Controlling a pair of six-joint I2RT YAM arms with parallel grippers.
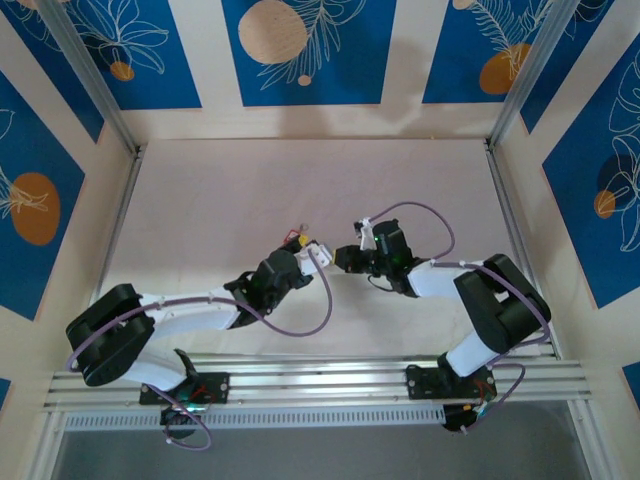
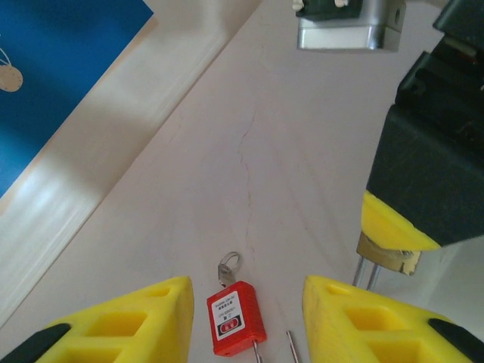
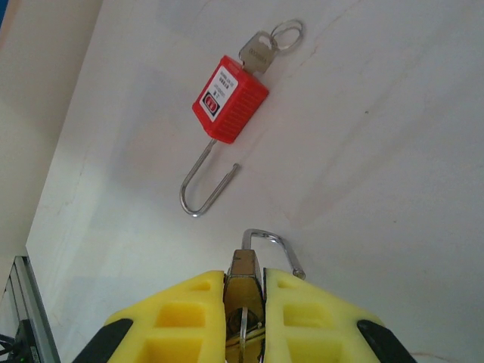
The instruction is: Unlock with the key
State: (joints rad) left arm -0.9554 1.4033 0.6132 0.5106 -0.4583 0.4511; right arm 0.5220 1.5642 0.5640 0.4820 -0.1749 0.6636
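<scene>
Red padlock (image 3: 229, 98), brass padlock (image 3: 243, 274), one key (image 3: 257, 53)

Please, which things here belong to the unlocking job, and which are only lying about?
Job: small silvery metal key in the red plastic padlock, shackle open; small brass padlock, clamped in the right gripper; left gripper, part open above the red padlock.
Just there: blue leaf-patterned wall panels; aluminium rail.

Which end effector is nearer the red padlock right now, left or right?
Left. The left end effector, part open, is held well above the table, the red padlock beyond its fingertips; the right end effector sits apart, beyond its shackle end, shut on the brass padlock.
</scene>
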